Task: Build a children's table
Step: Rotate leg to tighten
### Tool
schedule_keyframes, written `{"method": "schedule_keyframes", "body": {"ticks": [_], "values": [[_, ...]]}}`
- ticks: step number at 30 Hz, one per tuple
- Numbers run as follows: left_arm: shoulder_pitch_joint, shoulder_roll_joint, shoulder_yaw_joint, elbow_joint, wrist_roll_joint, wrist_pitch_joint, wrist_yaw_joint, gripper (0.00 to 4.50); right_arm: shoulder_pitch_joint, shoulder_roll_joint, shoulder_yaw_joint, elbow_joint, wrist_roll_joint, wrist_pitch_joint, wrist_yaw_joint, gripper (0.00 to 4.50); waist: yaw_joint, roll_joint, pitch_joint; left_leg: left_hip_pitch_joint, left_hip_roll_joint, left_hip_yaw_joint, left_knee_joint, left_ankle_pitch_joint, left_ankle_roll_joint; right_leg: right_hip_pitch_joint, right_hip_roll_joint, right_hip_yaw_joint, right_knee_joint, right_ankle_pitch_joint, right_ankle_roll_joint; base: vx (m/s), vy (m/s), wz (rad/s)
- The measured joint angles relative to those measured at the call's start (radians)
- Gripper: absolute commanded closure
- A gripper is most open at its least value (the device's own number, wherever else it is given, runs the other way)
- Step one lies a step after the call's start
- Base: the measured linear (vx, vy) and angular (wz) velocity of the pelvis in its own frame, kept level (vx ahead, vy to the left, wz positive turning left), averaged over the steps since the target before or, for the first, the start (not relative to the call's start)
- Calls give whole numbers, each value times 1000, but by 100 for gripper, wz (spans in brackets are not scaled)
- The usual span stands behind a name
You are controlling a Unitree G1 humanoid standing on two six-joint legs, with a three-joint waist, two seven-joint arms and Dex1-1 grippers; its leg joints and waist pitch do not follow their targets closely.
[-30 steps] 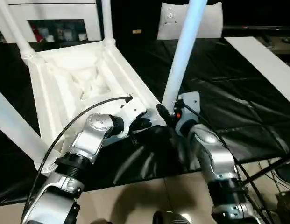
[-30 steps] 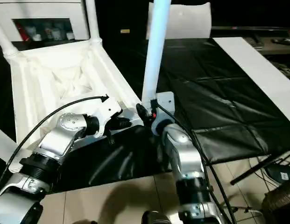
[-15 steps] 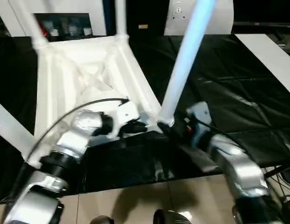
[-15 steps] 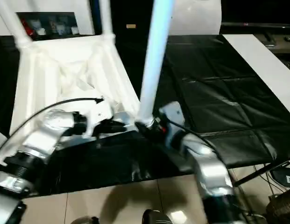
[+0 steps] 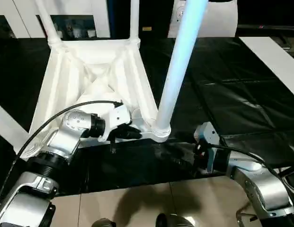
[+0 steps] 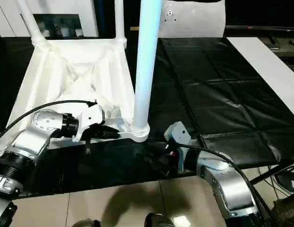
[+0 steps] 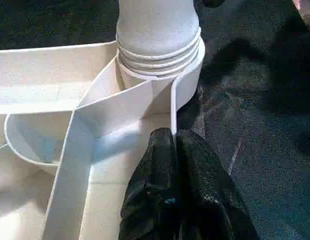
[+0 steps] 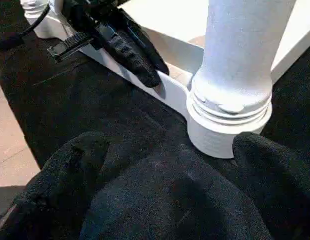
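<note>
Your upturned white table [image 5: 94, 80] lies on the black cloth [image 5: 241, 94], legs up, near right leg [image 5: 177, 66] seated in its corner socket, your left gripper [image 7: 173, 145] pinched tight on the table's near rim beside that socket, your right gripper [image 8: 164, 150] spread wide, holding nothing, just near of the leg's base.

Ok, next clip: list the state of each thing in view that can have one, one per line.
Table top: upside down on the black cover, ribs facing up.
Near-right leg: upright, seated in its corner socket.
Left gripper: shut on the table top's rim beside that socket.
Right gripper: open, off the leg.
</note>
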Motion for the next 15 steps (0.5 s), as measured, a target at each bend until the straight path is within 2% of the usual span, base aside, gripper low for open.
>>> {"method": "schedule_keyframes", "body": {"ticks": [2,3,11,15], "values": [[-3,0,-7,7,12,21,21,385,-1,-4,4,0,3,-2,1,0,1,0,0,0,0,0,0,0,-1,0,0,0,0,0,0,0,0,0],[-5,-1,-9,7,13,33,24,360,-2,-7,8,0,4,-2,1,0,2,0,0,0,0,0,0,0,-1,0,0,0,0,0,0,0,0,0],[-21,-3,-11,8,4,80,17,360,-3,-16,17,0,11,-7,4,0,1,0,0,-1,0,0,2,1,0,0,0,0,0,1,0,0,0,0],[-21,-7,-8,14,-6,64,7,395,-3,-17,17,0,11,-14,3,0,3,0,0,-3,0,0,2,2,3,-1,0,0,0,1,0,0,0,0]]}}
